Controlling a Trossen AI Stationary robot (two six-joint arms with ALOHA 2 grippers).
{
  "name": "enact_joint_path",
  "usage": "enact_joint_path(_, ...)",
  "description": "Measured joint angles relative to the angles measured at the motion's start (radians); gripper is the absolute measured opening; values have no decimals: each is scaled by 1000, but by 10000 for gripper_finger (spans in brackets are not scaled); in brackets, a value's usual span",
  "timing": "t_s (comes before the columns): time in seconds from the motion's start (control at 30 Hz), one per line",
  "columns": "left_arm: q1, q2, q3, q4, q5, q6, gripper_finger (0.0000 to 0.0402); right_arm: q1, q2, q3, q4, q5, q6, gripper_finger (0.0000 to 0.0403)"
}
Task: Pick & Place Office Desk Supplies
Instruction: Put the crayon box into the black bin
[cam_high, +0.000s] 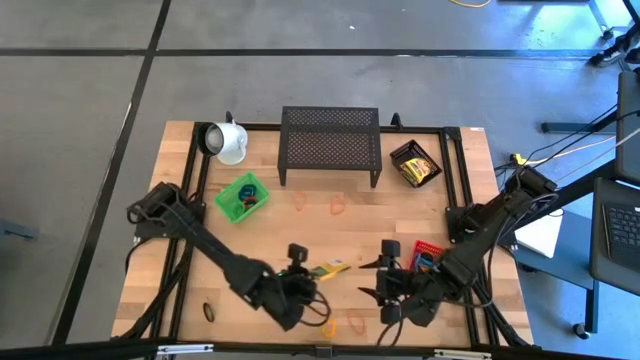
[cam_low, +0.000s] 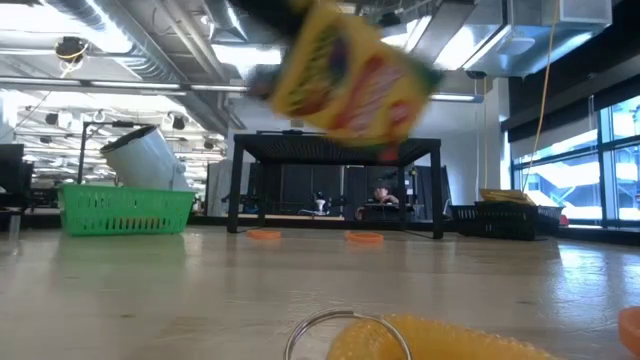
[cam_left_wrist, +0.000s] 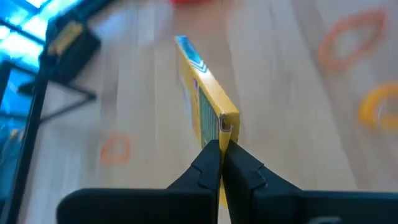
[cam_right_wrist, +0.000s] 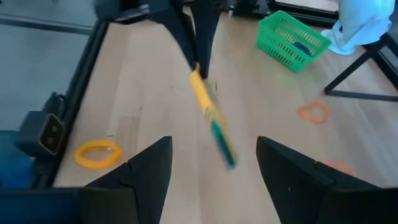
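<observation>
High view: your left gripper (cam_high: 318, 272) pinches the yellow box (cam_high: 330, 269), long axis pointing toward your spread right gripper (cam_high: 372, 278).

**Blurred, Cropped, Unreadable**

Print on the held yellow box (cam_low: 352, 82) smeared beyond reading in the low view; top edge cut by the frame. Seen at a slant in the left wrist view, one printed face showing. Yellow loop (cam_low: 420, 338) cropped at the bottom. Contents of green basket (cam_high: 242, 196) and black tray (cam_high: 415, 163) too small to tell.
</observation>
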Motion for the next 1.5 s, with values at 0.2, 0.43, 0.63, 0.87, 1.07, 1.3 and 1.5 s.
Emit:
enact_joint_path(0.2, 54, 0, 0, 207, 79, 126, 3, -29, 0, 0, 19, -85, -64, 236)
enact_joint_path(0.43, 86, 0, 0, 332, 118, 212, 3, -46, 0, 0, 69, -192, -104, 236)
enact_joint_path(0.63, 88, 0, 0, 398, 120, 305, 3, -60, 0, 0, 67, -192, -105, 236)
enact_joint_path(0.87, 82, 0, 0, 419, 120, 338, 3, -67, 0, 0, 67, -242, -102, 236)
enact_joint_path(1.07, 76, 0, 0, 421, 120, 300, 3, -66, 0, 0, 66, -327, -100, 236)
enact_joint_path(1.3, 69, 0, 0, 475, 120, 282, 3, -66, 0, 0, 66, -349, -50, 232)
enact_joint_path(1.5, 63, 0, 0, 503, 120, 282, 3, -70, 0, 0, 55, -349, 13, 191)
